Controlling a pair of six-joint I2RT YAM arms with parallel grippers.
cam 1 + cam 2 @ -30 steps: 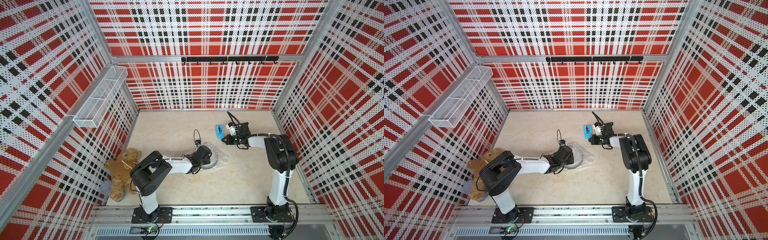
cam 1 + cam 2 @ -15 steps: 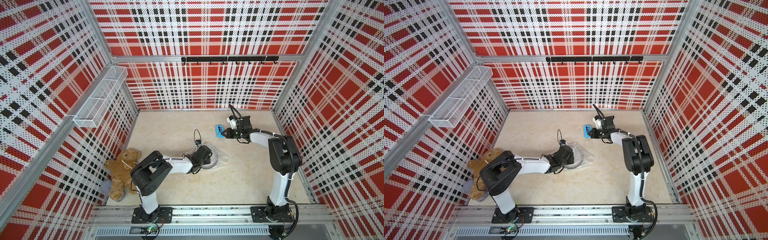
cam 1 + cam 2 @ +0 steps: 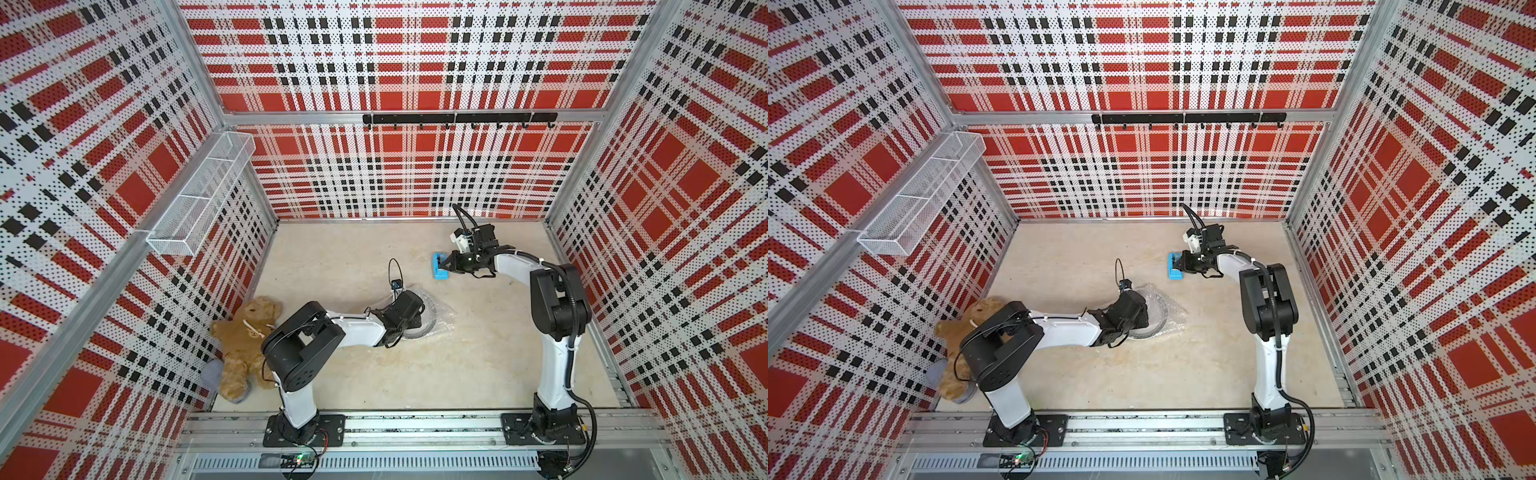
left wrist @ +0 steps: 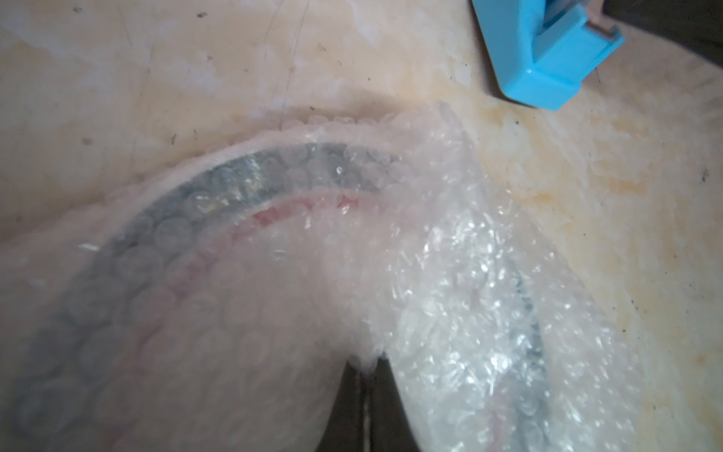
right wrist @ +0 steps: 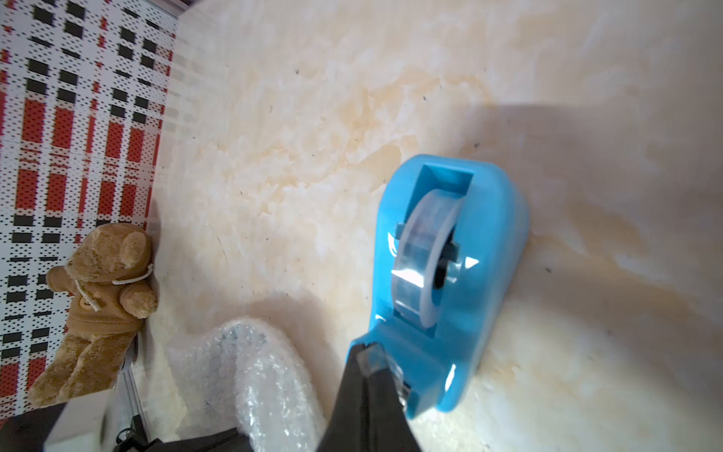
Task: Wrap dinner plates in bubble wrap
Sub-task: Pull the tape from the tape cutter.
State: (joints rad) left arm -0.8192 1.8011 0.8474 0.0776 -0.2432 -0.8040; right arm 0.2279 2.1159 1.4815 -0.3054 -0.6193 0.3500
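At the tabletop [image 3: 457, 374] centre, the low, outstretched left claw [image 4: 365, 364] pinches bubble wrap [image 4: 450, 274] over the plate [image 4: 234, 172]; the right claw [image 5: 369, 352] pinches tape [image 5: 382, 363] at the dispenser [image 5: 489, 242].

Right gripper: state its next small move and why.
Probably draw tape out of the tape dispenser: the right gripper is shut at its cutter end, seemingly on the tape, while the left gripper pinches the bubble wrap folded over the plate.

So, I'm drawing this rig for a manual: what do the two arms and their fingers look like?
The left arm and right arm match: white tubular links, bulky black joint housings, black bases. Thin black cables loop above each wrist. The fingers are dark, tapered wedges.
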